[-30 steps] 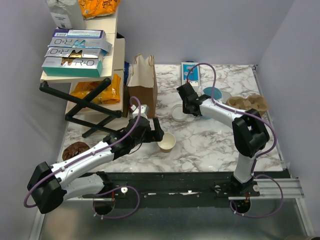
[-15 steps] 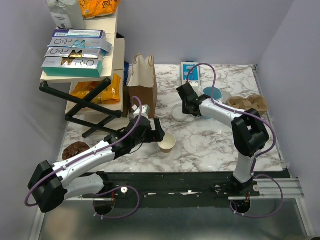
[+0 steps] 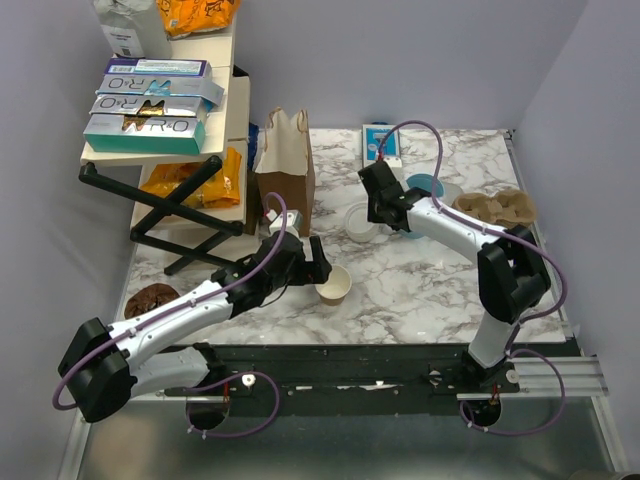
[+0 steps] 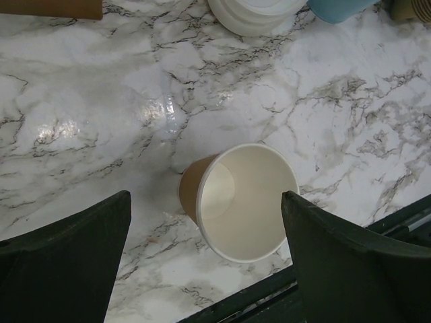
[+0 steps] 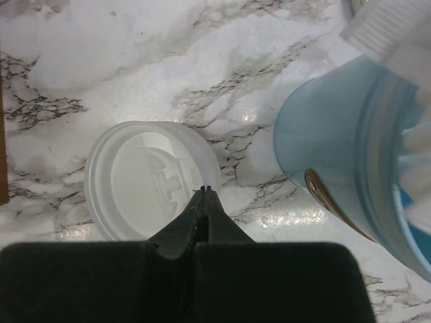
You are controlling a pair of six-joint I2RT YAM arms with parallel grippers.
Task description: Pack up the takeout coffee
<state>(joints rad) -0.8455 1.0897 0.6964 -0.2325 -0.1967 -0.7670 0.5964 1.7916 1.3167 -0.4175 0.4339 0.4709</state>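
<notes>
Roughly lined up: the small cream-tan paper cup (image 4: 239,202) stands upright, off-centre between the left gripper's (image 4: 205,198) spread fingers.
Left arm is clearly nearer; the right gripper (image 5: 205,192), tips pressed together, hovers at the rim of the round white plastic lid (image 5: 151,178).

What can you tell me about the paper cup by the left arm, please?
The paper cup is small, tan outside and cream-white inside. It stands upright, empty and lidless, on the marble table near its front edge. The open left end effector brackets it; one finger is clearly apart, contact at the other cannot be judged.
</notes>
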